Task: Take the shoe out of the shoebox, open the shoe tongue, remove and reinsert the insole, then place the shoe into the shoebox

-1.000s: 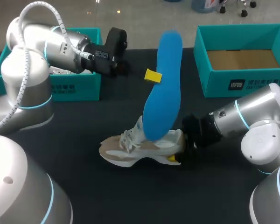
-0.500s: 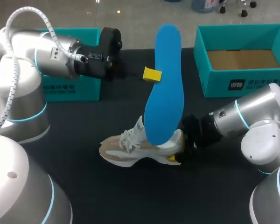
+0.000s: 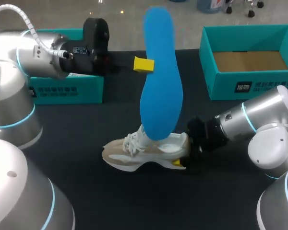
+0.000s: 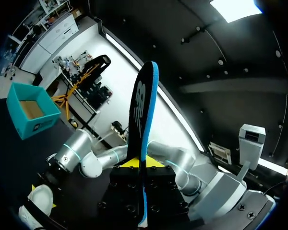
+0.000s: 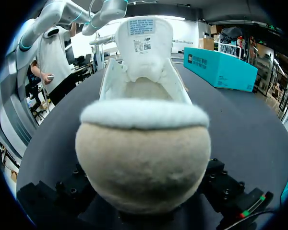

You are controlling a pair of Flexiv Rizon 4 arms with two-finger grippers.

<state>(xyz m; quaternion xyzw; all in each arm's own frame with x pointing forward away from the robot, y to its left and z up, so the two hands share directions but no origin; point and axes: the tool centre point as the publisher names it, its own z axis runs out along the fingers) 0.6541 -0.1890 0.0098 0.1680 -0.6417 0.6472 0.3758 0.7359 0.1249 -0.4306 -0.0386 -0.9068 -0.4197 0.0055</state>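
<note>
The left gripper (image 3: 146, 64) (image 4: 140, 166) pinches a blue insole (image 3: 159, 86) (image 4: 143, 105) by its edge and holds it on end above the black table (image 3: 86, 124), yellow tips pressed to either face. Seen from the head camera, the insole's lower end overlaps the mouth of the shoe; whether the two touch cannot be told.

The beige-and-white running shoe (image 3: 144, 152) (image 5: 143, 158) sits on its sole at the middle of the table, toe to the left, its tongue (image 5: 144, 38) pulled up and forward. The right gripper (image 3: 186, 158) is at the shoe's heel on the right. The fuzzy heel fills the right wrist camera, and it cannot be told whether that claw is clamped on it.

An open teal shoebox (image 3: 225, 86) stands at the far right of the table. A second teal box (image 3: 67, 91) sits at the far left, under the left arm.
</note>
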